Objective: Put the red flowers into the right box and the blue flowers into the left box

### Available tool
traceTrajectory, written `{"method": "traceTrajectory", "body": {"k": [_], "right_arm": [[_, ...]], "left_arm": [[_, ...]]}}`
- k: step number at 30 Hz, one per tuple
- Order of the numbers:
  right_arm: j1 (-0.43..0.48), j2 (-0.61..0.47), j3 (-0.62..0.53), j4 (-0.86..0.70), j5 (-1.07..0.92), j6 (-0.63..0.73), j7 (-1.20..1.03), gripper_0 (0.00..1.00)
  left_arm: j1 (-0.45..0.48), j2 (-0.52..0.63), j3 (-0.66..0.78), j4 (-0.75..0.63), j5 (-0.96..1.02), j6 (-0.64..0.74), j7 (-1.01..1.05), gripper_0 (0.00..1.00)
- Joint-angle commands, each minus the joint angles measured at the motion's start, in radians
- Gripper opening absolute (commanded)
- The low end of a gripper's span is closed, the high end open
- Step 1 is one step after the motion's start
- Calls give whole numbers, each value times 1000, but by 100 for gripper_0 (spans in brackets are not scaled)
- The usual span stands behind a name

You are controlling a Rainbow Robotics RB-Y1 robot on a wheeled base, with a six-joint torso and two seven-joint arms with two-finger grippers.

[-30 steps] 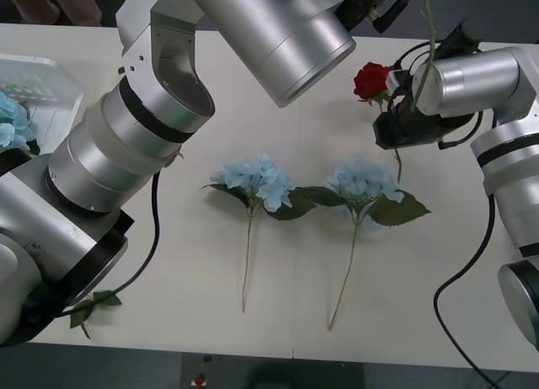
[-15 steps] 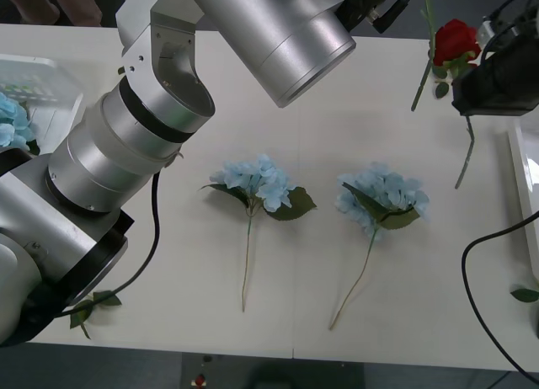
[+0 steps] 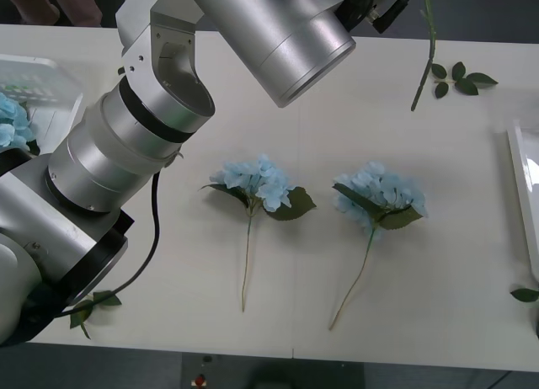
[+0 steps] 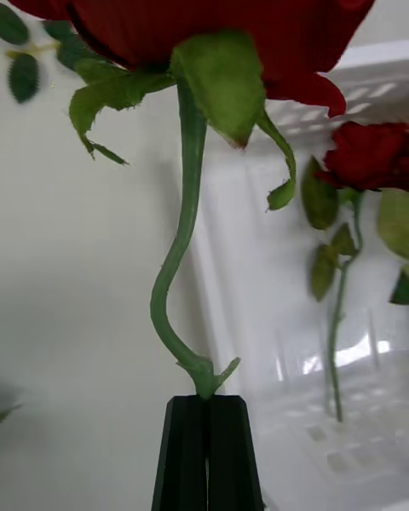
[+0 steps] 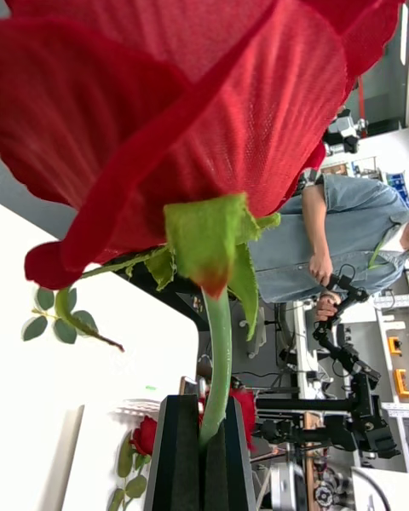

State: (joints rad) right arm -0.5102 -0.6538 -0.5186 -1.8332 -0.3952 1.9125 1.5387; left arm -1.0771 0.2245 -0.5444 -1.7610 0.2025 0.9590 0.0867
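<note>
- Right tool point(image 4: 207, 409): closed on green stem of 1 red rose point(image 4: 204, 17), above white plastic right box point(image 4: 281, 307) holding another rose.
- Left tool point(image 5: 204, 443): clamps 1 red rose point(image 5: 170, 94) stem.
- 2 pale-blue hydrangea clusters point(image 3: 257, 183) lie on white desk point(image 3: 438, 263).

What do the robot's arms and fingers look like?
The left arm is built of fat, shiny silver cylinders joined by black rings, with a thin black cable looping beside it. The left gripper has two flat black fingers with straight edges. The right gripper has the same black fingers, pressed side by side like a narrow block.
</note>
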Motion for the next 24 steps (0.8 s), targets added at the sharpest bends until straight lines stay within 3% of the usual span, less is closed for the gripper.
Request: {"method": "traceTrajectory", "body": {"k": [1,10,24], "right_arm": [[58,-29,-80,-54,32,-12,55,0],[180,-29,-218,-38,65,-116,202,0],[222,-29,-198,226,7,-418,251,0]], "left_arm": [[-35,-2,15,-35,-6,-9,15,0],[-35,-2,15,-35,-6,-9,15,0],[-35,-2,15,-35,-6,-9,15,0]]}}
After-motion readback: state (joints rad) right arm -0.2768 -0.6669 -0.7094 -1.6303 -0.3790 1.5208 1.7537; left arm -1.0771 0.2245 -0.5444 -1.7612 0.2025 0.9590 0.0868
